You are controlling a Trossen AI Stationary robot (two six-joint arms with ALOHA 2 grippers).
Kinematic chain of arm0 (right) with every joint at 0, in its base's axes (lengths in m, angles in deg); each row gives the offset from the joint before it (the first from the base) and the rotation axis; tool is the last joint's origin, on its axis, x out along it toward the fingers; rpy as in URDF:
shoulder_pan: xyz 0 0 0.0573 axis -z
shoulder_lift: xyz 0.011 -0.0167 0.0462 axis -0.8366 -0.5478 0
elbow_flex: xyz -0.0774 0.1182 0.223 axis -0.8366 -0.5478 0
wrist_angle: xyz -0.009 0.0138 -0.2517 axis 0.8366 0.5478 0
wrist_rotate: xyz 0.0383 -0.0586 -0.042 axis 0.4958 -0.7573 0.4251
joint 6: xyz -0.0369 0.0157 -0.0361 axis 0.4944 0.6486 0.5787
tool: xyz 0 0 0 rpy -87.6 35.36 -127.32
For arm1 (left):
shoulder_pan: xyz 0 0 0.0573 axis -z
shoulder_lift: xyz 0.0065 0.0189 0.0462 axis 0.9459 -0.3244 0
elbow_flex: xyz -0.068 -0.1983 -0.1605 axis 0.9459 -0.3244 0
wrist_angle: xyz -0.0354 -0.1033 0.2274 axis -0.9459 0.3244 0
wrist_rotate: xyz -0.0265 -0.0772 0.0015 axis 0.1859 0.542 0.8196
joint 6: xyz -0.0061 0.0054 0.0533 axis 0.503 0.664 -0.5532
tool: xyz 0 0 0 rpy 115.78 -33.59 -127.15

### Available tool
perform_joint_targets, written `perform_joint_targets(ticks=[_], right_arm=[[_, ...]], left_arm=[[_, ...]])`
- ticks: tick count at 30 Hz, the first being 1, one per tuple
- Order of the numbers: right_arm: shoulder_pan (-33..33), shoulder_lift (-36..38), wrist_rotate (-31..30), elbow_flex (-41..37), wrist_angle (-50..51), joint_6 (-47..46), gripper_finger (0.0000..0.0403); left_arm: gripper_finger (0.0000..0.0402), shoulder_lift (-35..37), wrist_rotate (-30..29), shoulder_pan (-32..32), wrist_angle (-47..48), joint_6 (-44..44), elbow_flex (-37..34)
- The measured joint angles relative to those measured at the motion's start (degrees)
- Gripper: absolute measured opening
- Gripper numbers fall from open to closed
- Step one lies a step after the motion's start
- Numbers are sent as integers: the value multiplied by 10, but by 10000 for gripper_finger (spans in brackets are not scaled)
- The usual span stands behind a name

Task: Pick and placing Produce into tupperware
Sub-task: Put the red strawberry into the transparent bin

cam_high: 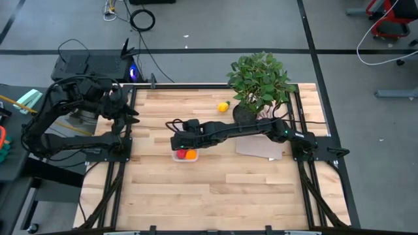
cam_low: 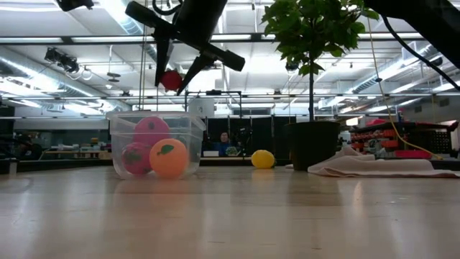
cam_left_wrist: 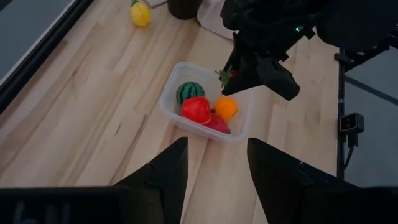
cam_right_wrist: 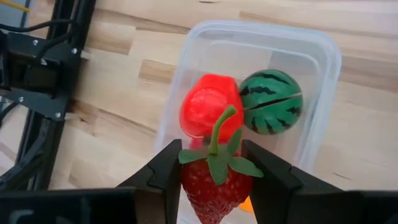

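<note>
hovering over the tupperware (cam_right_wrist: 323, 68) near the table's (cam_high: 228, 189) middle, the right gripper (cam_right_wrist: 214, 177) pinched a strawberry (cam_right_wrist: 214, 180) between its fingers. inside sat a watermelon (cam_right_wrist: 270, 101), an orange (cam_left_wrist: 226, 108) and a red fruit (cam_right_wrist: 208, 106). the left gripper (cam_left_wrist: 214, 171) waited partly open at the left edge.

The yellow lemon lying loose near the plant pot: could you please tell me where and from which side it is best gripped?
Grip the yellow lemon across its middle, coming straight down from above. It lies alone on the bare table, with open room on both sides, and the plant pot stands apart from it.
</note>
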Motion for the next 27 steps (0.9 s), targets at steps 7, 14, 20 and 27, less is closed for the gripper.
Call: perform_joint_targets(ticks=[7,14,20,27], right_arm=[[0,0,29,-23,-2,-14,147],[-13,0,45,-70,-78,-31,148],[-14,0,43,-76,-79,-31,148],[-14,0,42,-76,-79,-27,150]], left_arm=[[172,0,0,0,0,-1,0],[172,0,0,0,-1,-1,0],[172,0,0,0,-1,-1,0],[172,0,0,0,-1,-1,0]])
